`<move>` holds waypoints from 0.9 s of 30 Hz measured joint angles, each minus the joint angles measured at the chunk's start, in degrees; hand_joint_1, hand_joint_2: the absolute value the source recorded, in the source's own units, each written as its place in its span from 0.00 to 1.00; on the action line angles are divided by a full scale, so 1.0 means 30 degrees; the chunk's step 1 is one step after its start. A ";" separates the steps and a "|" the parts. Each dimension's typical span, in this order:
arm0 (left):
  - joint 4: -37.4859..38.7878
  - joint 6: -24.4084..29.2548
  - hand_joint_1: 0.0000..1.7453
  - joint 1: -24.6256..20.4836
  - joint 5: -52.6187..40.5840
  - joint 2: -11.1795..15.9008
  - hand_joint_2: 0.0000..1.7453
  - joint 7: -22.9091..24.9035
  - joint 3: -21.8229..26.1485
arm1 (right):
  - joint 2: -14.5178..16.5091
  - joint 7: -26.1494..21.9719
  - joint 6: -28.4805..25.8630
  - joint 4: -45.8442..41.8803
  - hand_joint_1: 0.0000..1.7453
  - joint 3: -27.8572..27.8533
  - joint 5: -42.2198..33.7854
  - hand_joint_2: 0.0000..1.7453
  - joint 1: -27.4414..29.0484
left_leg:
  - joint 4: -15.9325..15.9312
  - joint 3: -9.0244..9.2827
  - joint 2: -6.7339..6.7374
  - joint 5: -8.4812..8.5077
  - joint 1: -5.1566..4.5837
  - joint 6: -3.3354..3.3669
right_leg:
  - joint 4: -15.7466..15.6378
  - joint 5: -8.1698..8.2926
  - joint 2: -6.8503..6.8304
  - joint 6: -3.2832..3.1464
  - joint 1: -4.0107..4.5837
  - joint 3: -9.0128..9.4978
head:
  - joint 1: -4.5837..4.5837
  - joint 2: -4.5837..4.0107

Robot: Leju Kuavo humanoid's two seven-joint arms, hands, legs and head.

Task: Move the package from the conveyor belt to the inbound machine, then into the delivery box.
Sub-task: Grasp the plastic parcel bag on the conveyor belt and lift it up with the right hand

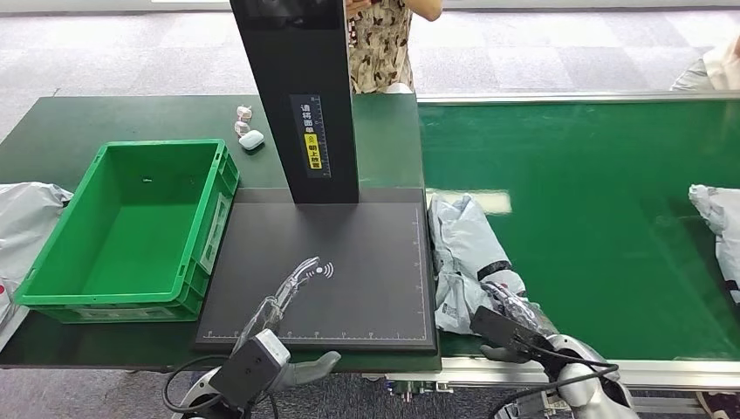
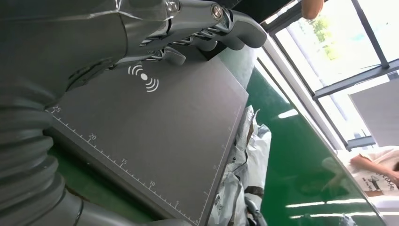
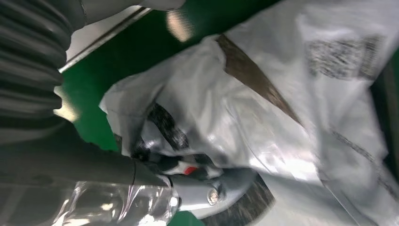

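1. The right hand [image 1: 510, 305] is laid on the near end of the package [image 1: 467, 257], a crumpled grey bag on the green belt [image 1: 593, 218].
2. In the right wrist view its fingers [image 3: 188, 169] are pressed into the bag's folds [image 3: 263, 108]; whether a firm grip is had cannot be told.
3. The left hand [image 1: 284, 301] is held above the dark scan pad [image 1: 349, 262], fingers stretched forward and apart, with nothing in them.
4. A green box [image 1: 131, 231] is set just beyond that hand's outer side, touching the pad.
5. The black scanner post [image 1: 301, 96] is stood ahead of the left hand, at the pad's far edge.
6. A second grey bag [image 1: 720, 236] is seen well out from the right hand, further along the belt.
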 joint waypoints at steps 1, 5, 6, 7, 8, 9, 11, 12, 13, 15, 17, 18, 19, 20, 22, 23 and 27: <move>0.0068 -0.0015 0.00 -0.0087 0.0066 0.0018 1.00 0.0015 -0.0002 | -0.0093 0.0260 0.0152 0.0176 0.00 0.0251 0.0126 1.00 -0.0175 | 0.0001 0.0005 0.0000 0.0000 0.0000 0.0000 | 0.0000 0.0000 0.0000 0.0000 0.0000 0.0004 | 0.0000 0.0000; 0.0720 0.0131 0.00 -0.0803 0.0694 0.0217 1.00 0.0231 -0.0007 | -0.1066 0.2780 0.1053 0.1349 0.75 0.2949 0.1476 1.00 -0.1660 | 0.0006 0.0080 0.0000 -0.0003 -0.0001 0.0002 | -0.0006 -0.0009 -0.0004 0.0012 0.0001 0.0082 | -0.0002 0.0000; 0.0765 0.0198 0.00 -0.0821 0.0745 0.0246 1.00 0.0259 -0.0007 | -0.1168 0.2978 0.0981 0.1367 1.00 0.3285 0.1635 1.00 -0.1772 | 0.0006 0.0089 -0.0002 -0.0004 -0.0001 0.0003 | -0.0007 -0.0012 -0.0008 0.0016 0.0000 0.0095 | 0.0000 0.0000; 0.0795 0.0238 0.00 -0.0820 0.0773 0.0273 1.00 0.0264 -0.0007 | -0.1228 0.3078 0.0869 0.1369 1.00 0.3515 0.1721 1.00 -0.1848 | 0.0007 0.0096 -0.0003 -0.0004 -0.0002 0.0004 | -0.0007 -0.0013 -0.0011 0.0018 0.0000 0.0105 | 0.0000 0.0000; 0.0822 0.0266 0.00 -0.0819 0.0791 0.0300 1.00 0.0268 -0.0009 | -0.1275 0.3151 0.0722 0.1367 1.00 0.3716 0.1788 1.00 -0.1924 | 0.0009 0.0102 -0.0004 -0.0004 -0.0003 0.0004 | -0.0008 -0.0013 -0.0014 0.0018 -0.0001 0.0112 | -0.0002 0.0000; 0.0838 0.0278 0.00 -0.0816 0.0802 0.0330 1.00 0.0268 -0.0011 | -0.1319 0.3204 0.0563 0.1365 1.00 0.3881 0.1825 1.00 -0.1997 | 0.0011 0.0108 -0.0005 -0.0005 -0.0003 0.0005 | -0.0008 -0.0013 -0.0016 0.0018 -0.0001 0.0120 | -0.0002 0.0000; 0.0855 0.0286 0.00 -0.0808 0.0805 0.0384 1.00 0.0268 -0.0015 | -0.1405 0.3240 0.0275 0.1347 1.00 0.4103 0.1823 1.00 -0.2113 | 0.0019 0.0120 -0.0010 -0.0005 -0.0004 0.0005 | -0.0009 -0.0013 -0.0023 0.0019 -0.0001 0.0136 | -0.0002 0.0000; 0.0856 0.0293 0.00 -0.0802 0.0805 0.0408 1.00 0.0268 -0.0015 | -0.1440 0.3239 0.0132 0.1322 1.00 0.4158 0.1792 1.00 -0.2139 | 0.0023 0.0123 -0.0015 -0.0005 -0.0004 0.0006 | -0.0009 -0.0013 -0.0028 0.0019 -0.0001 0.0142 | -0.0002 0.0000; 0.0856 0.0298 0.00 -0.0793 0.0805 0.0430 1.00 0.0270 -0.0015 | -0.1463 0.3226 -0.0027 0.1285 1.00 0.4193 0.1758 1.00 -0.2147 | 0.0026 0.0126 -0.0019 -0.0005 -0.0003 0.0006 | -0.0009 -0.0013 -0.0033 0.0019 -0.0001 0.0146 | -0.0002 0.0000; 0.0857 0.0322 0.00 -0.0767 0.0805 0.0470 1.00 0.0270 -0.0015 | -0.1501 0.3169 -0.0428 0.1187 1.00 0.4247 0.1709 1.00 -0.2138 | 0.0029 0.0127 -0.0022 -0.0005 -0.0002 0.0006 | -0.0009 -0.0014 -0.0037 0.0019 0.0000 0.0148 | -0.0006 0.0000; 0.0857 0.0402 0.00 -0.0693 0.0785 0.0499 1.00 0.0264 -0.0015 | -0.1520 0.2969 -0.1238 0.1057 1.00 0.4284 0.1761 1.00 -0.2018 | 0.0028 0.0123 -0.0031 -0.0007 -0.0001 0.0007 | -0.0009 -0.0016 -0.0045 0.0019 0.0001 0.0148 | -0.0006 0.0000; 0.0857 0.0467 0.00 -0.0620 0.0749 0.0510 1.00 0.0250 -0.0015 | -0.1520 0.2806 -0.1831 0.0965 1.00 0.4293 0.1825 1.00 -0.1887 | 0.0027 0.0118 -0.0039 -0.0008 0.0000 0.0009 | -0.0008 -0.0017 -0.0051 0.0020 0.0002 0.0147 | -0.0004 0.0000; 0.0855 0.0538 0.00 -0.0515 0.0702 0.0515 1.00 0.0228 -0.0015 | -0.1514 0.2605 -0.2514 0.0839 1.00 0.4295 0.1902 1.00 -0.1710 | 0.0026 0.0111 -0.0047 -0.0010 0.0000 0.0010 | -0.0008 -0.0019 -0.0058 0.0019 0.0002 0.0144 | -0.0004 0.0000; 0.0853 0.0597 0.00 -0.0393 0.0634 0.0519 1.00 0.0197 -0.0015 | -0.1507 0.2406 -0.3175 0.0693 1.00 0.4289 0.1975 1.00 -0.1506 | 0.0024 0.0103 -0.0053 -0.0011 0.0000 0.0011 | -0.0007 -0.0021 -0.0062 0.0019 0.0002 0.0139 | -0.0004 0.0000; 0.0840 0.0668 0.00 -0.0133 0.0470 0.0523 1.00 0.0115 -0.0015 | -0.1449 0.1988 -0.4567 0.0269 1.00 0.4186 0.2060 1.00 -0.1054 | 0.0022 0.0078 -0.0054 -0.0012 0.0000 0.0012 | -0.0006 -0.0024 -0.0063 0.0020 0.0002 0.0119 | -0.0004 0.0000; 0.0829 0.0692 0.00 -0.0013 0.0387 0.0521 1.00 0.0080 -0.0015 | -0.1394 0.1784 -0.5232 0.0010 1.00 0.4076 0.2064 1.00 -0.0812 | 0.0021 0.0062 -0.0055 -0.0012 0.0000 0.0012 | -0.0005 -0.0025 -0.0062 0.0020 0.0002 0.0104 | -0.0004 0.0000; 0.0771 0.0826 0.00 0.0335 0.0112 0.0496 1.00 0.0042 -0.0015 | -0.1022 0.1022 -0.7555 -0.1312 1.00 0.3306 0.1834 1.00 -0.0019 | 0.0019 0.0024 -0.0053 -0.0012 0.0000 0.0012 | -0.0004 -0.0026 -0.0060 0.0021 0.0001 0.0060 | -0.0004 0.0000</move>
